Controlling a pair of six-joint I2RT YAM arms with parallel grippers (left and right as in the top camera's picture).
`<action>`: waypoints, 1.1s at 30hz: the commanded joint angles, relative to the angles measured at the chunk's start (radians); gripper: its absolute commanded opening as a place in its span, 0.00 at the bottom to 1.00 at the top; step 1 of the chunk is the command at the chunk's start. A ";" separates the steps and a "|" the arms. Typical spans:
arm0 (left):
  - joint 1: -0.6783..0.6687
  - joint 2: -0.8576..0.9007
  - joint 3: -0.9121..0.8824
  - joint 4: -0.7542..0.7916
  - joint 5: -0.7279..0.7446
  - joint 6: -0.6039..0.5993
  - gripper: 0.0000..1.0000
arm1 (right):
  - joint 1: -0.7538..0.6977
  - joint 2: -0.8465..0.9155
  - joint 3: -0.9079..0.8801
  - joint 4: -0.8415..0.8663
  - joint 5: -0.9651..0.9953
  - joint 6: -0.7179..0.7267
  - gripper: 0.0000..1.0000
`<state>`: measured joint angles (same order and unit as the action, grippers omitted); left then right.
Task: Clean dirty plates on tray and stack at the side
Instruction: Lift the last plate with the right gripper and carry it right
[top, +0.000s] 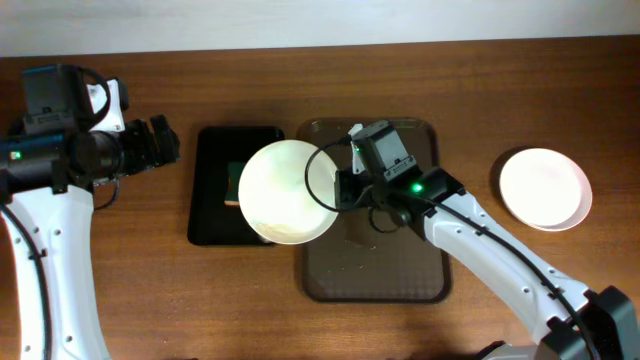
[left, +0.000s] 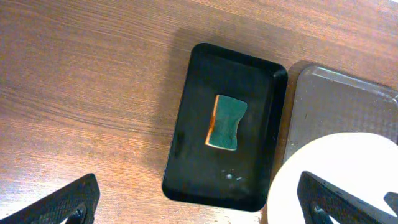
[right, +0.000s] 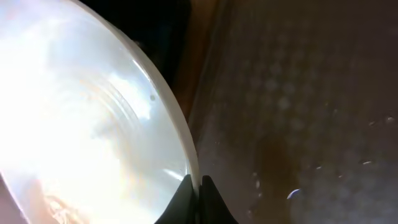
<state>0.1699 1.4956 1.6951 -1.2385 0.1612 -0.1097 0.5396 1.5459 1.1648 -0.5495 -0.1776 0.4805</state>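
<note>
The left gripper (top: 168, 140) sits at about 10 o'clock on the table (top: 130, 290). Its two fingers (left: 68, 202) are spread wide apart with nothing between them.

Just to its right lies a small black tray (top: 210, 215). A green sponge (left: 227, 122) with an orange edge rests flat in the middle of it.

Next comes a white plate (top: 285, 190), near the middle of the table. It covers the 3 o'clock side of the black tray and the 9 o'clock edge of the big brown tray (top: 375, 265).

The right gripper (top: 338, 190) is pinching this plate. Its fingertips are squeezed tight on the rim at the plate's 3 o'clock side, over the brown tray. In the right wrist view the rim runs right down between the two tips.

A second white plate (top: 545, 188) lies flat on the table at 3 o'clock, well apart from the brown tray.
</note>
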 joint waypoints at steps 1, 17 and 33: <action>0.005 -0.021 0.006 0.000 0.008 -0.009 1.00 | 0.004 0.016 0.103 -0.009 -0.055 0.121 0.04; 0.005 -0.021 0.006 -0.013 0.007 -0.008 1.00 | 0.181 0.383 0.192 0.659 0.200 -0.616 0.04; 0.005 -0.021 0.006 -0.012 0.007 -0.008 1.00 | 0.307 0.299 0.193 0.782 0.580 -0.974 0.04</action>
<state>0.1699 1.4940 1.6951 -1.2499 0.1616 -0.1131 0.8398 1.9160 1.3392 0.2218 0.3706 -0.4824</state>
